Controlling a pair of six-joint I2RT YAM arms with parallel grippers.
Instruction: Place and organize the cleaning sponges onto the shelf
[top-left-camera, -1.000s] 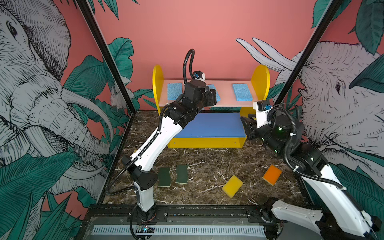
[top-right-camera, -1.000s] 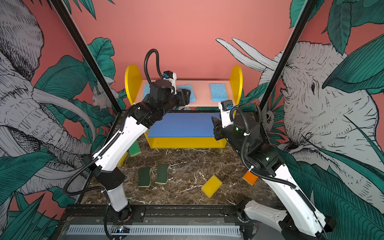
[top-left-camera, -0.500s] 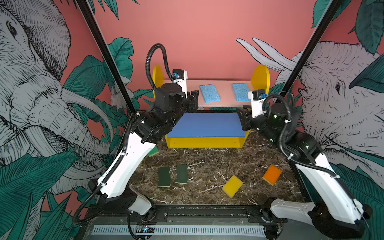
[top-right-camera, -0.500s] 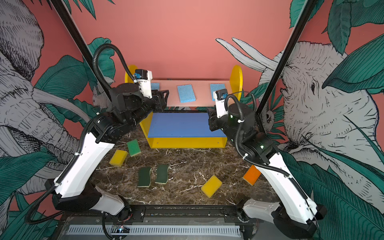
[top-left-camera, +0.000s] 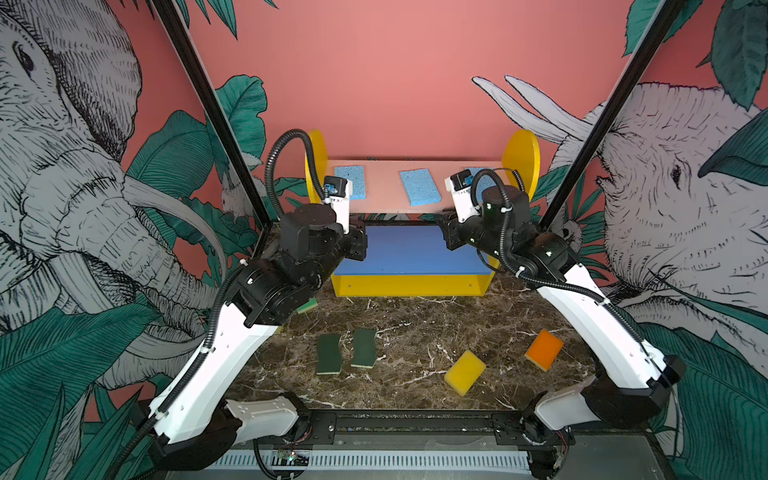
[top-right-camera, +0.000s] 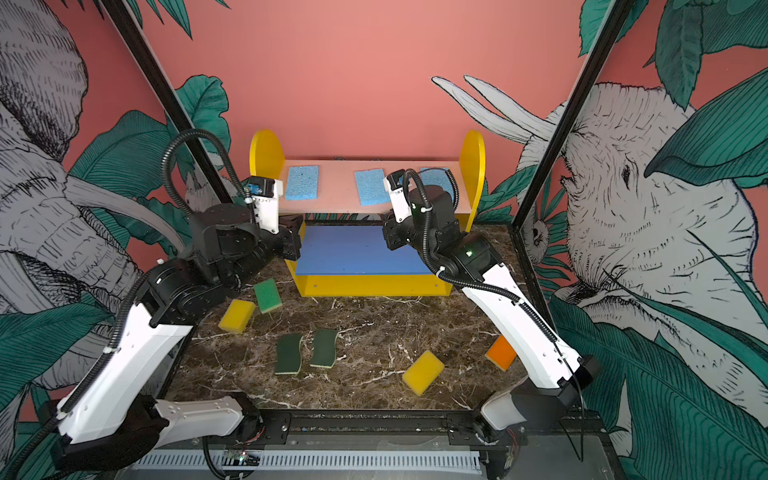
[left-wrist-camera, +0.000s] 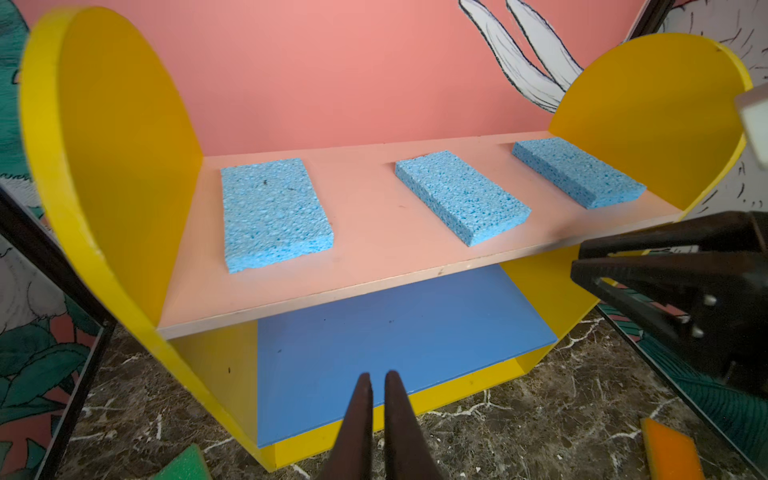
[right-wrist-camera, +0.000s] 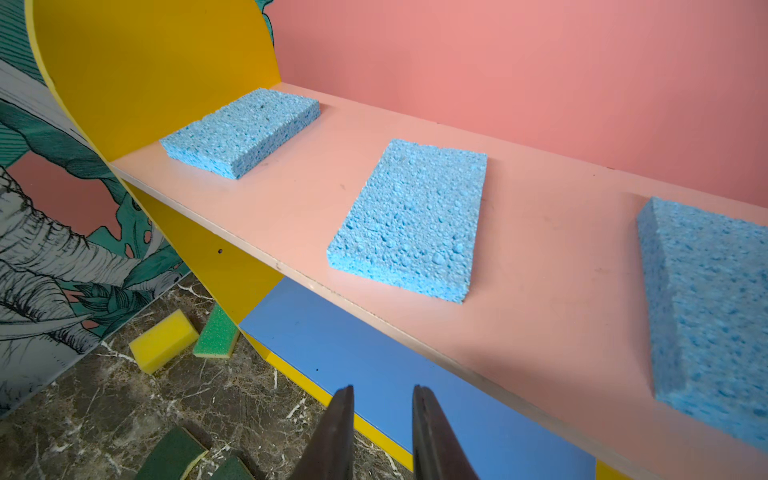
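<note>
Left jaws closed, empty; right jaws narrow, empty. Three blue sponges (left-wrist-camera: 274, 212) on shelf (top-left-camera: 521, 153) top board; six on counter (top-left-camera: 419, 328). Risk: arms flank shelf; careless swing nudges it, skewing sponges.

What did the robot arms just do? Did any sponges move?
The left gripper pulled back from the pink top board and shut, empty. The right gripper swung in toward the middle of the shelf, jaws narrowing. The three blue sponges and the floor sponges stayed put.
</note>
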